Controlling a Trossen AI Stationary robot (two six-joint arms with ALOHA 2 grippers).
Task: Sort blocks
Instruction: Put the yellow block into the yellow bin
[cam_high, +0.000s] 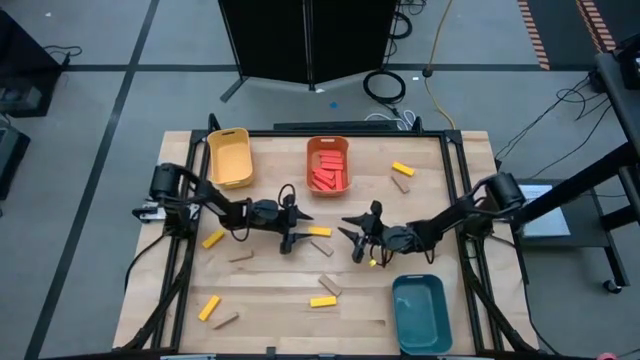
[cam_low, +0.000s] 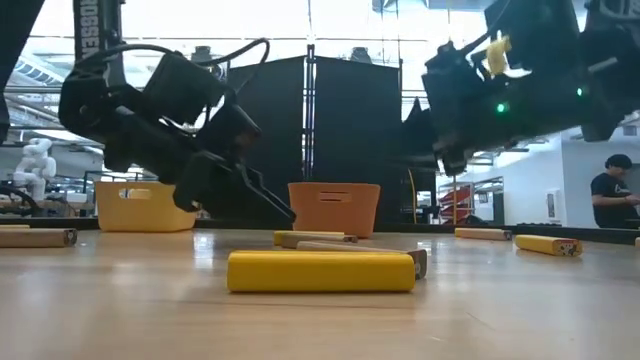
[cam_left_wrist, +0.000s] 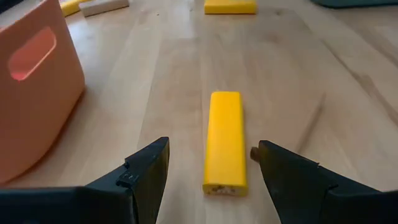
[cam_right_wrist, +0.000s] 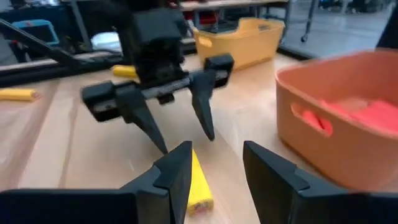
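Note:
A yellow block (cam_high: 320, 231) lies flat on the wooden table (cam_high: 270, 285) at mid-table, with a tan block (cam_high: 320, 248) just nearer. My left gripper (cam_high: 302, 228) stands open at the block's left end. In the left wrist view its fingers (cam_left_wrist: 149, 171) flank that end of the yellow block (cam_left_wrist: 225, 140) without touching it. My right gripper (cam_high: 350, 232) is open on the block's right side, facing the left one. The right wrist view shows the yellow block (cam_right_wrist: 198, 183) below its open fingers (cam_right_wrist: 177, 168). Red blocks (cam_high: 328, 172) lie in the orange bin (cam_high: 345, 150).
A yellow bin (cam_high: 230, 157) stands at the far left and a teal bin (cam_high: 420, 310) at the near right. More yellow and tan blocks lie scattered: far right (cam_high: 401, 168), left (cam_high: 213, 239), near left (cam_high: 208, 307) and near middle (cam_high: 322, 301).

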